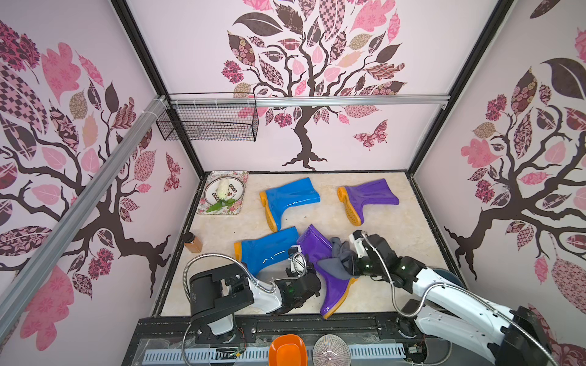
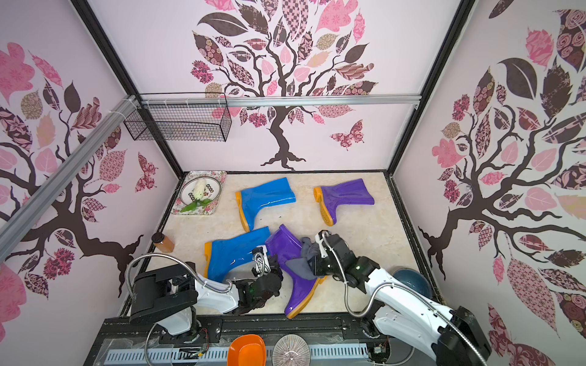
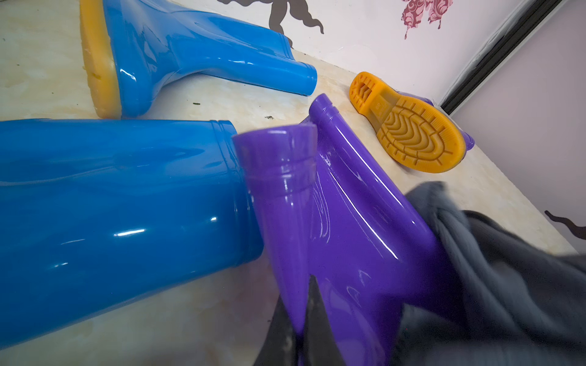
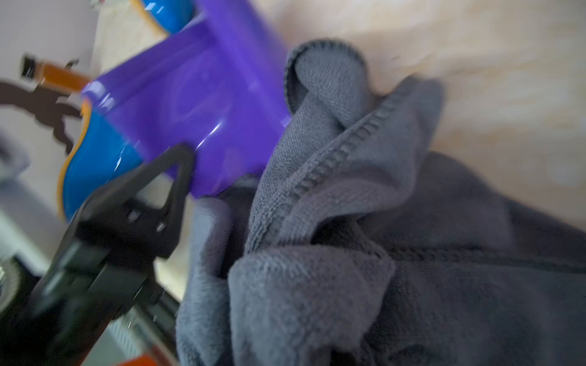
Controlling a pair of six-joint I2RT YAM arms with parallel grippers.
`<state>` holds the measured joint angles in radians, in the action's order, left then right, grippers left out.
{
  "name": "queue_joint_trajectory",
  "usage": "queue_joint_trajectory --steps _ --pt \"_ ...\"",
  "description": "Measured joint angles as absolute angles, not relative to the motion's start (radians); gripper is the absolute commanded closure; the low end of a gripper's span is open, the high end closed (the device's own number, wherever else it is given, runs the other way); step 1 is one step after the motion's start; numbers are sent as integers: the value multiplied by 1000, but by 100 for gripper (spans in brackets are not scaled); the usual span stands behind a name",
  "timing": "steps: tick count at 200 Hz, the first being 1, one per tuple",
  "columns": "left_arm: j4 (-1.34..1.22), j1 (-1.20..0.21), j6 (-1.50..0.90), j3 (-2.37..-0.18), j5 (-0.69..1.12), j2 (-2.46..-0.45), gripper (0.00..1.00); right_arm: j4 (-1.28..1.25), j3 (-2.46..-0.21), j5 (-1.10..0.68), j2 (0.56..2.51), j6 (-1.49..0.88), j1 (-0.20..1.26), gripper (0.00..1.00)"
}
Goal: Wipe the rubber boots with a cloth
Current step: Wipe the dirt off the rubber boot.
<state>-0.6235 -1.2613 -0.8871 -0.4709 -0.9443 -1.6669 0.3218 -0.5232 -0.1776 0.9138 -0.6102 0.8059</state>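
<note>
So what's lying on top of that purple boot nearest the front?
A dark grey cloth, bunched over the middle of the purple boot and held by the right gripper. The boot's surface under it is hidden.

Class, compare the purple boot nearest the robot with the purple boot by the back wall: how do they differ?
The near purple boot has the cloth on it; the far purple boot is bare. The left gripper pinches the near boot's shaft; nothing touches the far one. Both lie on their sides, with orange soles.
</note>
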Motion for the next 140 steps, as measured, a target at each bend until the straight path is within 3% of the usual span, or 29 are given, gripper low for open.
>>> queue_joint_trajectory --steps 39,73,104,140 --pt "-612 -1261 -886 -481 -951 -1667 100 274 -524 -121 968 -714 1146 100" --pt "-608 -1261 -886 -481 -953 -1665 100 221 -538 -72 1035 -774 1229 100" --pt "-605 -1261 -886 -481 -952 -1659 100 245 -529 0 1013 -788 1175 100" --pt "-605 -1261 -887 -481 -946 -1657 100 270 -482 -14 974 -751 867 100"
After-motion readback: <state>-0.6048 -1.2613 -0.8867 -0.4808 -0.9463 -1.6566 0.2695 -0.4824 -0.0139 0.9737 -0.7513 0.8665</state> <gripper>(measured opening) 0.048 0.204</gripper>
